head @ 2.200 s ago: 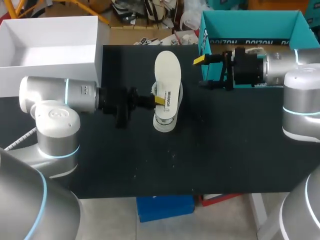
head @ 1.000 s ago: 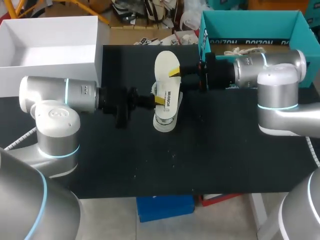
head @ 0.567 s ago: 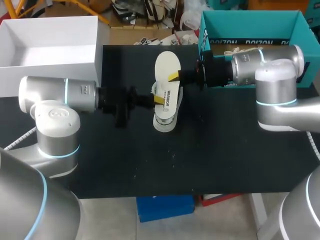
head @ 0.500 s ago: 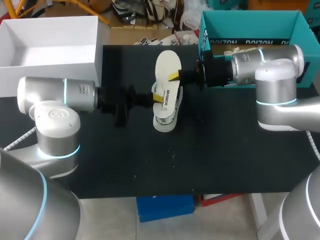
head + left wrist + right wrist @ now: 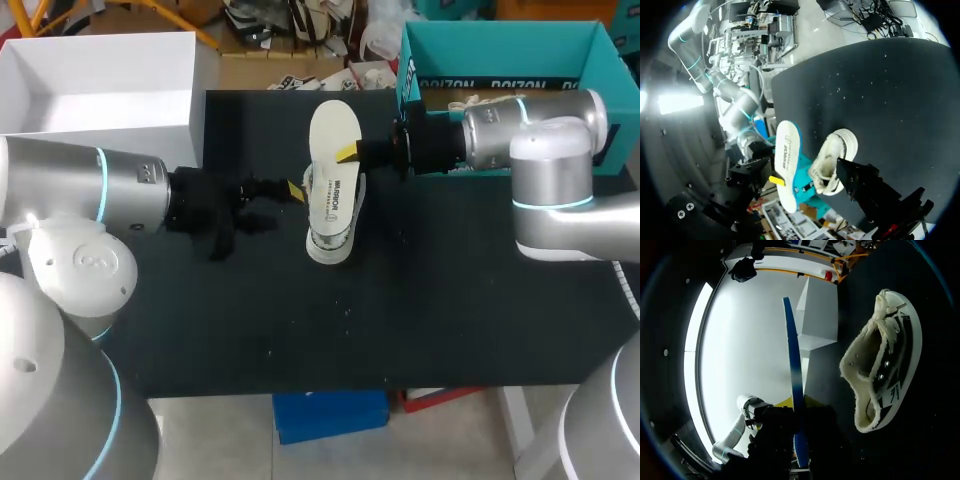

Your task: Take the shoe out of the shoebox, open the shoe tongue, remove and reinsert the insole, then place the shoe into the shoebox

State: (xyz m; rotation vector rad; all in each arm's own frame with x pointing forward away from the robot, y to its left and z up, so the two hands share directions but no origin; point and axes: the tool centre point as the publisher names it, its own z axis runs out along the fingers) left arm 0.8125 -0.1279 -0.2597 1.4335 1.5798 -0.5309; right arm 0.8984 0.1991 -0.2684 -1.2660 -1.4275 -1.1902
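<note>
A white insole [image 5: 333,140] with a blue underside stands up over the white shoe [image 5: 331,228], which lies mid-table. My right gripper [image 5: 347,152] is shut on the insole's right edge. In the right wrist view the insole [image 5: 792,375] runs edge-on between its fingers, with the shoe [image 5: 882,370] off to one side. My left gripper [image 5: 292,189] hangs open just left of the shoe, apart from the insole. In the left wrist view the insole [image 5: 787,162] and shoe [image 5: 832,160] lie ahead of one dark finger [image 5: 860,182].
The teal shoebox [image 5: 500,40] stands at the back right behind my right arm. An open white box [image 5: 100,130] sits at the back left. Black tabletop [image 5: 400,320] stretches in front of the shoe.
My right gripper came in from the shoebox and shut on the insole. My left gripper then opened, let the insole go and drew back to the left.
</note>
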